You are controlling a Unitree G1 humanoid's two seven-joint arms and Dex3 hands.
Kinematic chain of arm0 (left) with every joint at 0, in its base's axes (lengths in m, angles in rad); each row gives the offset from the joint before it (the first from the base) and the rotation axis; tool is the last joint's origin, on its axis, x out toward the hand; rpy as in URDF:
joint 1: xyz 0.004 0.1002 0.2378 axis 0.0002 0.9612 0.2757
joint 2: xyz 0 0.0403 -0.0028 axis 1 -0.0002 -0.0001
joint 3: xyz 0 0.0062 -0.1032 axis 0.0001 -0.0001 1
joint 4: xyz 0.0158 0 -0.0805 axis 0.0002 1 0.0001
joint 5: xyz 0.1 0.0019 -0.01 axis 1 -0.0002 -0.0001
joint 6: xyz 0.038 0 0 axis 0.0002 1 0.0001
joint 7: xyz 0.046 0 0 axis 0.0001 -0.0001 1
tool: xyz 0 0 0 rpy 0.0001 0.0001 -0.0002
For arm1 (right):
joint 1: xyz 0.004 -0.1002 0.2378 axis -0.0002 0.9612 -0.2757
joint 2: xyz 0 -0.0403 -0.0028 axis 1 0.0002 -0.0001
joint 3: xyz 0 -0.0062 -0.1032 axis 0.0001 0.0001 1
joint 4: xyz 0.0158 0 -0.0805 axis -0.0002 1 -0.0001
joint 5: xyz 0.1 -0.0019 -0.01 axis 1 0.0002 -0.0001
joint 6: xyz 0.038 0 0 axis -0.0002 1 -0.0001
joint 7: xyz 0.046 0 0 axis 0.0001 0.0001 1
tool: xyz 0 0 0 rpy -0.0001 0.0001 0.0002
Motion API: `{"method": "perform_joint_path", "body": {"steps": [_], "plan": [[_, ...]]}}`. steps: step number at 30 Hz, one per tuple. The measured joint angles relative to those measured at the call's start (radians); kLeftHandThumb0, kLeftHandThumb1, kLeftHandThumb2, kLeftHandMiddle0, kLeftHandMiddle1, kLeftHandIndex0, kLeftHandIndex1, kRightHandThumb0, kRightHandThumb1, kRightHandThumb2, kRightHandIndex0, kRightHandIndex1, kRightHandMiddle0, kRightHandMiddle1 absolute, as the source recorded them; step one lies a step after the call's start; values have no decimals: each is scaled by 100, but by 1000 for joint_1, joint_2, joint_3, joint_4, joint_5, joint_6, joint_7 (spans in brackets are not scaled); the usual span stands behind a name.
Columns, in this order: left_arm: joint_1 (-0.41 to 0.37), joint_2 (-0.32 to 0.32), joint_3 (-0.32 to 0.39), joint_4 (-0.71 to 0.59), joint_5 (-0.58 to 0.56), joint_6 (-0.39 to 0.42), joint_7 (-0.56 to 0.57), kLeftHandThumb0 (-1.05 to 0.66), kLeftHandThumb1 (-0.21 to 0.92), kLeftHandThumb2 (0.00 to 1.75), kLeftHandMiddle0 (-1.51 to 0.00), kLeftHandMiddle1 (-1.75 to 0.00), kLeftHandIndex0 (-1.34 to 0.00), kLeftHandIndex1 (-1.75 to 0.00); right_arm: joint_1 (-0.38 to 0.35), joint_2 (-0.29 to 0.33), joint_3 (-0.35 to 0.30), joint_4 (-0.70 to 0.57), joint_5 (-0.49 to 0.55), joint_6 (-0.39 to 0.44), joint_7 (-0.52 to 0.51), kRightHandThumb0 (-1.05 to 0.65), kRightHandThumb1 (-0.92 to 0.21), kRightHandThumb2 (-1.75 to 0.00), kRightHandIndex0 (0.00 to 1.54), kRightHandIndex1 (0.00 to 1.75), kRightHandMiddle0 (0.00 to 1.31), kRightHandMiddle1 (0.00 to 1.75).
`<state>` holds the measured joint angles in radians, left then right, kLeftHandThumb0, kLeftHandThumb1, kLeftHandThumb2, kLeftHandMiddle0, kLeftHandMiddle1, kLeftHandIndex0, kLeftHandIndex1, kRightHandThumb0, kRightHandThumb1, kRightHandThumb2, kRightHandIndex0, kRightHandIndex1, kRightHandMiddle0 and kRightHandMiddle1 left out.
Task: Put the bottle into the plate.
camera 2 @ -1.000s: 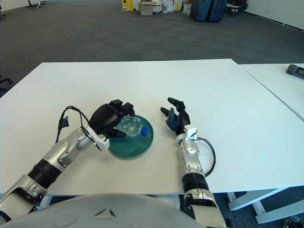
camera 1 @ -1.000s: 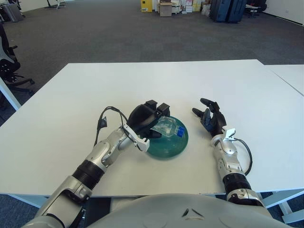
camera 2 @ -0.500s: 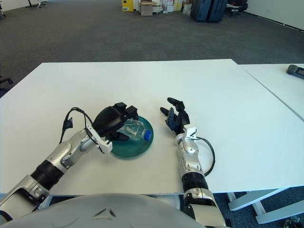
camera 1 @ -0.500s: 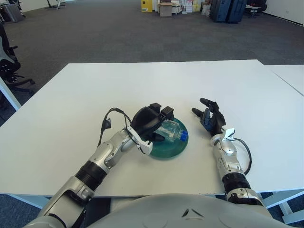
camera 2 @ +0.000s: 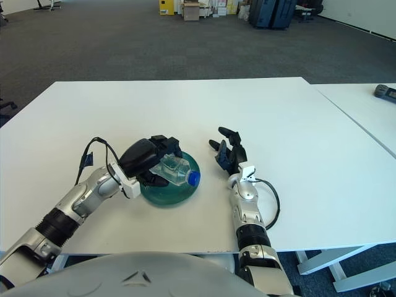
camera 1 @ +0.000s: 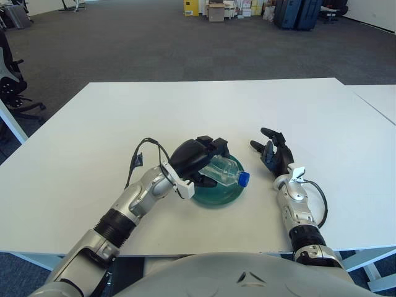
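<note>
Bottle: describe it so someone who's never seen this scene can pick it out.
On the white table, near the front edge, sits a dark green plate. The bottle lies on its side over it, gripped by the left hand. It is the only clear plastic item, with a blue cap pointing toward the right hand.

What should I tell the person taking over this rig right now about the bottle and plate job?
Left hand: curled around the clear plastic bottle, over the left part of the green plate.
Right hand: idle, fingers spread, holding nothing, to the right of the plate.
Bottle: lying on its side in the plate, blue cap pointing right, near the right rim.
Done: bottle brought into the plate.
Left: release the bottle and draw the left hand away.
</note>
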<state>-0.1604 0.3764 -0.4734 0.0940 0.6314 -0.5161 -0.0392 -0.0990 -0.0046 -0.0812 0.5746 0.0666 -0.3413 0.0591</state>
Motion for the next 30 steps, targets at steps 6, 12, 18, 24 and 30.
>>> {"method": "perform_joint_path", "body": {"steps": [6,12,18,24,30], "plan": [[7,16,27,-37,-66,3,-81,-62,90,46,-24,-150,-20,-144,3,5,2,-6,-6,0,-14,-67,-92,-85,61,28,1,91],[7,35,59,-121,-168,27,-199,-85,92,56,-18,-114,-8,-120,15,14,6,-22,-14,0,-37,-65,-92,-83,57,44,2,89],[2,52,63,-153,-230,52,-309,-97,92,69,-15,-68,-1,-94,21,20,18,-30,-20,1,-40,-67,-92,-83,53,47,0,87],[-5,63,72,-171,-262,60,-365,-104,92,78,-21,-25,0,-78,21,18,25,-34,-27,7,-44,-66,-92,-82,49,46,0,87],[-8,64,83,-182,-270,62,-385,-105,92,83,-23,-12,0,-75,23,18,31,-38,-42,12,-48,-67,-92,-83,49,46,0,86]]}}
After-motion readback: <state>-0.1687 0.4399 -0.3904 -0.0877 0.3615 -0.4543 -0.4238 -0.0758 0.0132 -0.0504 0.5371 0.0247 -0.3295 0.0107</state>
